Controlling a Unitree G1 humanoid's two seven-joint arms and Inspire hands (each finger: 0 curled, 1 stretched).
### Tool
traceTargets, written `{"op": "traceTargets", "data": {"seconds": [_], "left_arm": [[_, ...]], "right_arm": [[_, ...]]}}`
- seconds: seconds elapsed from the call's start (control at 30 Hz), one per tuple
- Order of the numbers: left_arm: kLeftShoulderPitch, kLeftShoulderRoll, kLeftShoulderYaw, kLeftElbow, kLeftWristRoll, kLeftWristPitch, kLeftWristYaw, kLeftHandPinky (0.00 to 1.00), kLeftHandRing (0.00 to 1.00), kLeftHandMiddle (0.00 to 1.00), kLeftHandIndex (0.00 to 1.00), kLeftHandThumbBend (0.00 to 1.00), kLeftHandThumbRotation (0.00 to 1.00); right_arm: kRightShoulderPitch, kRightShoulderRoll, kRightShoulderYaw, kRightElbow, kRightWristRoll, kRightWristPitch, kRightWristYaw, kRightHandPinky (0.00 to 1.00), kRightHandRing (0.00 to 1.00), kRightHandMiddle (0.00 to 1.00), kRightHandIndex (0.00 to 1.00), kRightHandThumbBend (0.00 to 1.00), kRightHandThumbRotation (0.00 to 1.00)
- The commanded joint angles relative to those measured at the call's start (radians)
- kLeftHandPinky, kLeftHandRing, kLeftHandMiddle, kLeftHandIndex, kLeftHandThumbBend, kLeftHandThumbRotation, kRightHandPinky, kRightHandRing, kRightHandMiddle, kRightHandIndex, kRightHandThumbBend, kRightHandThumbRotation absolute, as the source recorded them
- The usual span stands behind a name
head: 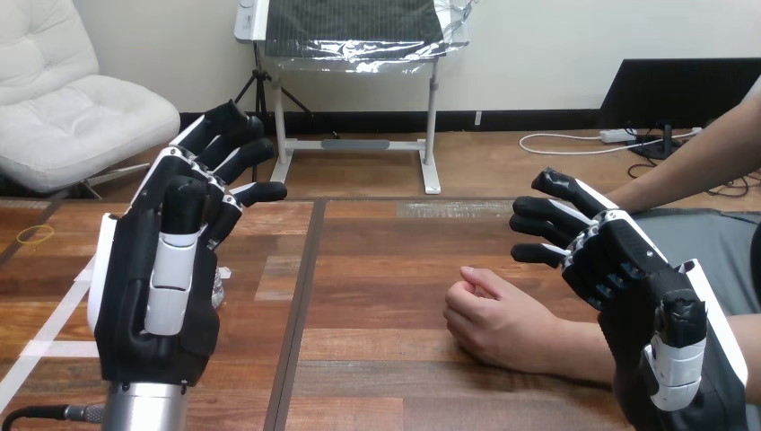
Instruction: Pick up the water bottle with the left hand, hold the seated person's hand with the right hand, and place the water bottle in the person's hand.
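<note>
Head view: the table [377, 359] spreads before me. My left hand [153, 296] hangs raised, fingers loosely bent, holding nothing. My right hand [628, 260], fingers loosely bent and empty, hovers just right of the person's hand [498, 323], which rests fisted on the table. A clear sliver tucked behind my left hand is probably the water bottle [221, 283]; I cannot tell its long axis.

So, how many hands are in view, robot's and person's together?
3. The left hand is raised at the left, the right hand at the right, the person's hand lies on the table between them. Another may be hidden behind the right hand.
</note>
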Motion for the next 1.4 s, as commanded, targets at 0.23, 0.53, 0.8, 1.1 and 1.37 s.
{"op": "traceTargets", "data": {"seconds": [0.23,0.53,0.8,1.1,1.37], "left_arm": [[-0.065,0.01,-0.002,-0.037,0.019,-0.001,0.005,0.63,0.77,0.78,0.76,0.73,0.77],[-0.068,0.01,-0.002,-0.034,0.017,-0.002,0.001,0.63,0.77,0.78,0.76,0.72,0.77],[-0.067,0.01,-0.003,-0.038,0.022,0.0,0.004,0.64,0.77,0.78,0.77,0.71,0.76],[-0.067,0.006,0.0,-0.032,0.035,-0.008,0.01,0.64,0.77,0.78,0.76,0.69,0.73],[-0.068,0.014,0.012,-0.02,0.11,-0.028,0.04,0.64,0.76,0.77,0.75,0.73,0.63]], "right_arm": [[-0.058,-0.008,-0.011,-0.032,-0.004,0.006,-0.01,0.73,0.81,0.81,0.84,1.0,1.0],[-0.058,-0.011,-0.012,-0.032,0.009,0.009,-0.003,0.73,0.81,0.81,0.84,1.0,1.0],[-0.056,-0.013,-0.012,-0.034,0.015,0.011,0.001,0.73,0.81,0.81,0.84,1.0,1.0],[-0.056,-0.015,-0.012,-0.035,0.014,0.015,0.002,0.73,0.81,0.81,0.84,1.0,1.0],[-0.054,-0.014,-0.013,-0.035,0.007,0.013,-0.001,0.72,0.8,0.81,0.84,1.0,1.0]]}}
